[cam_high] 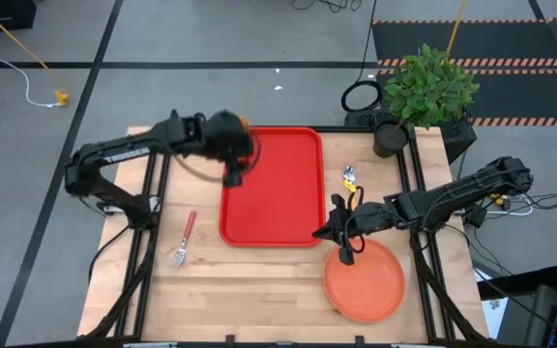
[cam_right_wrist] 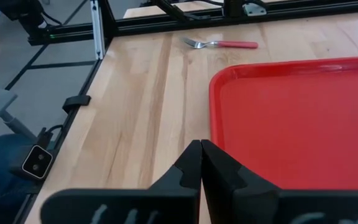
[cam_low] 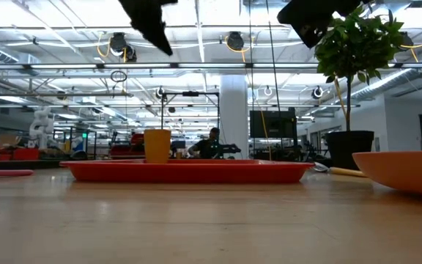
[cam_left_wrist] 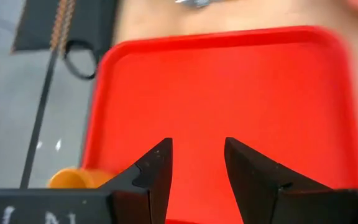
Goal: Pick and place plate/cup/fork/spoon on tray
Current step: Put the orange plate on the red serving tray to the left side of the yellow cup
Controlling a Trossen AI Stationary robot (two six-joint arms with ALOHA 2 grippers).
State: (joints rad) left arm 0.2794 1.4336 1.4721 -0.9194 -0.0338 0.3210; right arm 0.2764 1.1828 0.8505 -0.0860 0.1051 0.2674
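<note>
- Red tray (cam_high: 283, 193): cup (cam_low: 157, 145) stands at its far-left corner.
- Left gripper (cam_left_wrist: 196, 163): released, above tray.
- Right gripper (cam_right_wrist: 200, 163): clenched, empty, beside plate (cam_high: 366, 282).
- Fork (cam_high: 184, 240): left of tray.

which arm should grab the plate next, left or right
Right, likely. The right gripper hangs at the plate rim, while the left gripper is across the tray beside the cup.

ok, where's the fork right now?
In the high view the fork lies on the bare table, left of the tray, near the left arm's base. It is not on the tray, and neither gripper is at it.
</note>
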